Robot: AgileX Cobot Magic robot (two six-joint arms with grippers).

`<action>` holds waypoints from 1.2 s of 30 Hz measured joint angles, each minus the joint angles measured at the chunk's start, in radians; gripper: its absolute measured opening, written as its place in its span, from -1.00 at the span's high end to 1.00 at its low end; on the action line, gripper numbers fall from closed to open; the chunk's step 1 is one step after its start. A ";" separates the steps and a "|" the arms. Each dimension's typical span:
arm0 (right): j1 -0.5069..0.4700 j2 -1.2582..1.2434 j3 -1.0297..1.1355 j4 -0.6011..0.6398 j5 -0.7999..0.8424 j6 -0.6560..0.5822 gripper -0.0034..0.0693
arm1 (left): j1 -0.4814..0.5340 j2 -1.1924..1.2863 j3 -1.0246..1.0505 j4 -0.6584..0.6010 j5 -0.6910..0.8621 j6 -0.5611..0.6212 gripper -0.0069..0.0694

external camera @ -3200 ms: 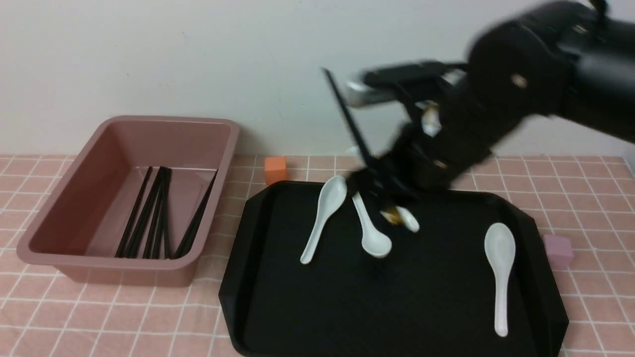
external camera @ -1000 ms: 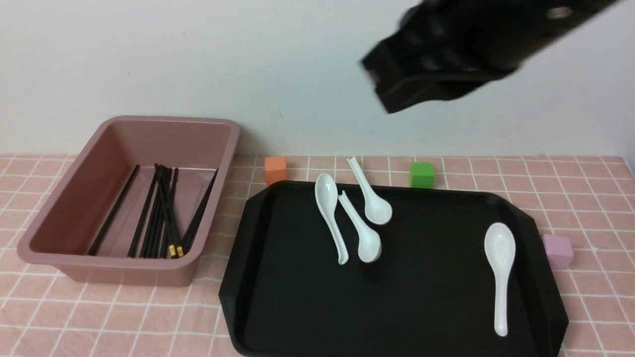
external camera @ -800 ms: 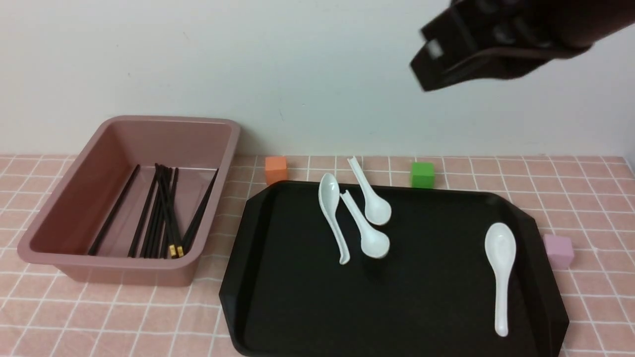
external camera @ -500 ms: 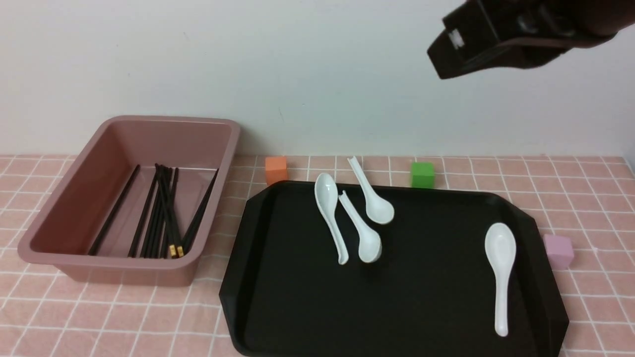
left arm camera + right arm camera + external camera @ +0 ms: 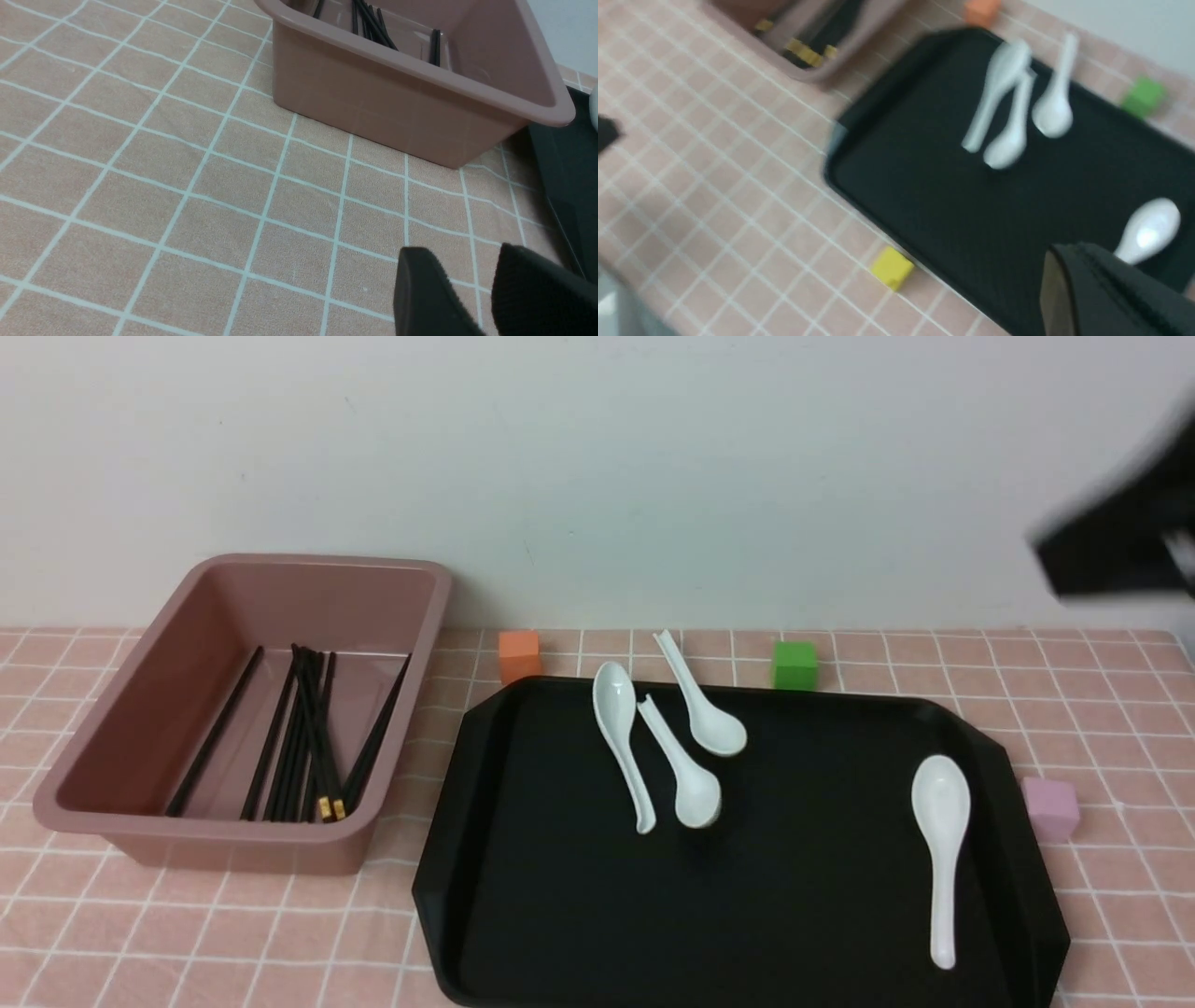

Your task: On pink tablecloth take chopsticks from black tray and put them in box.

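Note:
The chopsticks point(image 5: 322, 775) with gold bands lie inside the box point(image 5: 215, 826) among several plain black ones, on the pink tablecloth point(image 5: 233, 933). Only spoons lie on the black tray point(image 5: 794, 896) to the box's right. My right gripper point(image 5: 1111, 555) is a blur high at the far right edge, past the tray. In the right wrist view the right gripper point(image 5: 1083, 261) is shut on nothing above the tray point(image 5: 924, 186). My left gripper point(image 5: 465, 254) hangs open and empty over the cloth, short of the box point(image 5: 373, 93).
Several white spoons lie on the tray: three near its back point(image 5: 667, 747), one at the right point(image 5: 941, 849). An orange cube point(image 5: 519, 655) and a green cube point(image 5: 794, 665) sit behind the tray, a pink cube point(image 5: 1050, 808) to its right, and a yellow cube point(image 5: 892, 267) by its front edge.
The right arm has swung from above the tray's back to the far right and risen. The chopsticks it held three seconds ago now lie in the box.

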 joint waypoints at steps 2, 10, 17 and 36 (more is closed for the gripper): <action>-0.089 -0.106 0.191 0.018 -0.108 0.000 0.94 | 0.000 0.000 0.000 0.000 0.000 0.000 0.19; -0.374 -0.443 0.691 0.032 -0.363 -0.004 0.94 | 0.000 0.000 0.000 0.000 0.000 0.000 0.19; -0.530 -0.720 1.081 -0.007 -0.697 -0.027 0.94 | 0.000 0.000 0.000 0.000 0.000 0.000 0.19; -0.571 -1.060 1.435 -0.053 -0.795 -0.027 0.94 | 0.000 0.000 0.000 0.000 0.000 0.000 0.19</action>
